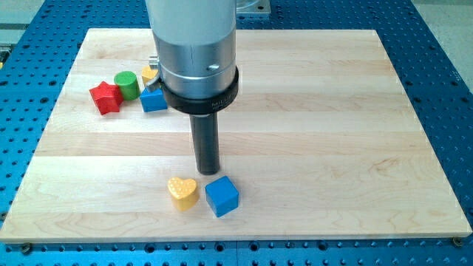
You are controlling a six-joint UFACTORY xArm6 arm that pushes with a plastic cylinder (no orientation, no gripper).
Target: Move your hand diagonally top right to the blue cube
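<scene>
My tip (208, 172) rests on the wooden counter (332, 133) just behind the blue cube (222, 196) at the frame's lower centre, a yellow heart (182, 192) beside it; the end effector, a bare rod holding nothing, would likely slide this light, rigid block if pressed flat-faced.

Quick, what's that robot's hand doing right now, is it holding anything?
No gripper, only a rod: my tip holds nothing.
It stands just behind the blue cube, right of the yellow heart; whether it touches the cube cannot be told.
</scene>
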